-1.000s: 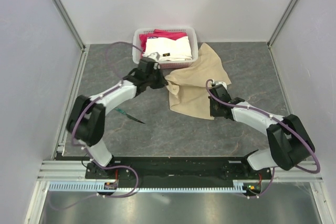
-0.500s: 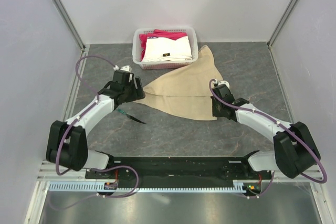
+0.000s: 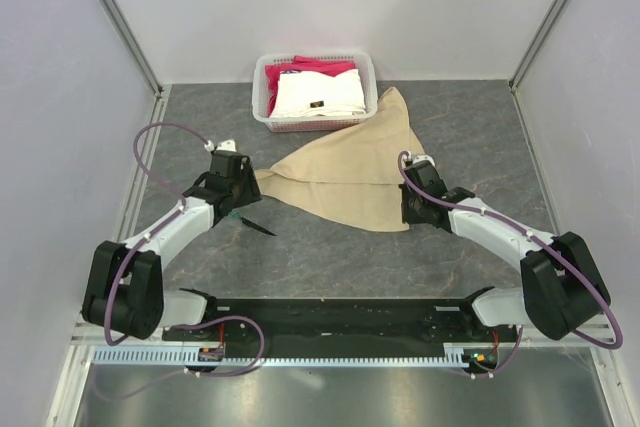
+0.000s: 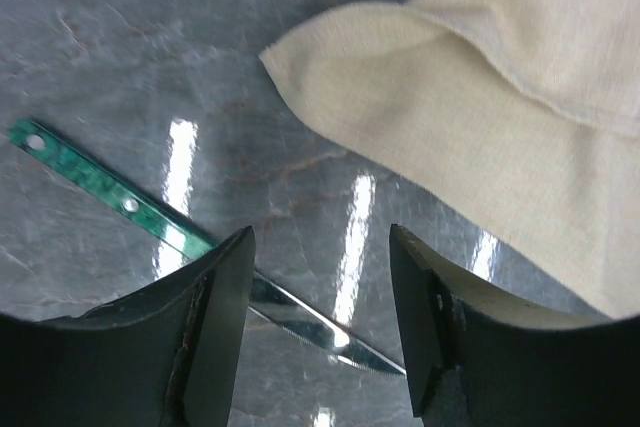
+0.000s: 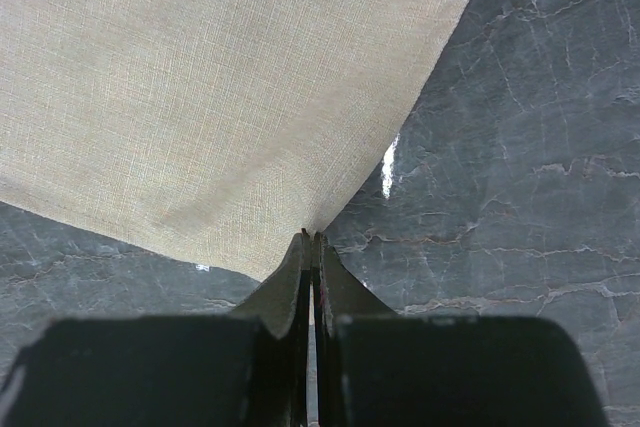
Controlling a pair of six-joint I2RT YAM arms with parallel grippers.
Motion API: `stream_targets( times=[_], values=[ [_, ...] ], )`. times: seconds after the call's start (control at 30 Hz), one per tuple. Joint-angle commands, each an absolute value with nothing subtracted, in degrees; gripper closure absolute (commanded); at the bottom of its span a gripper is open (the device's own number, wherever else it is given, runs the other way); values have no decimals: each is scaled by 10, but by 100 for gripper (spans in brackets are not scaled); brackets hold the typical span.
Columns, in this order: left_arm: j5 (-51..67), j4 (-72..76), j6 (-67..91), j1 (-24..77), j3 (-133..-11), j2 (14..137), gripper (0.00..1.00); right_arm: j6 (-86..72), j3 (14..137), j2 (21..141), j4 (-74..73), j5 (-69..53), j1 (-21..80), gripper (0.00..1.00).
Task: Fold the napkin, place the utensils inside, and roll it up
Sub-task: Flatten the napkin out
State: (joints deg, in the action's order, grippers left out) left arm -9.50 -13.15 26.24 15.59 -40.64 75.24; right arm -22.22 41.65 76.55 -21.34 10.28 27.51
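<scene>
The tan napkin (image 3: pixel 345 172) lies folded in a flat triangle on the table, with its left corner (image 4: pixel 275 55) free. My left gripper (image 3: pixel 237 203) hovers open and empty just left of that corner, over the knife (image 3: pixel 252 223). In the left wrist view the teal handle (image 4: pixel 95 184) runs to the upper left. The dark blade (image 4: pixel 320 325) crosses the gap between my fingers (image 4: pixel 220 317). My right gripper (image 3: pixel 408 215) is shut on the napkin's near right corner (image 5: pixel 312 232), and the cloth (image 5: pixel 220 87) spreads away from it.
A white basket (image 3: pixel 259 87) stands at the back, holding a folded white cloth (image 3: pixel 318 97) and a pink-red cloth (image 3: pixel 320 68). The napkin's far tip rests against the basket's right side. Walls close in the table on three sides.
My left gripper pulled the napkin's corner out leftward, opened and let it go, then drew back over the knife. The crumpled napkin now lies spread as a triangle. The right gripper kept its hold.
</scene>
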Motion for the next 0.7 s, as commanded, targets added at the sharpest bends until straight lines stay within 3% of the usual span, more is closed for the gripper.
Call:
stream_targets(
  times=[0.0,0.37,0.67],
  values=[
    [-138,-69,253,133,-443,791,36,-220,410,762,-201,98,273,100],
    [-48,-76,218,71,-534,931,49,-221,413,762,-208,118,273,100],
    [-6,-78,219,66,-558,974,50,-216,422,771,-214,125,272,100]
  ],
)
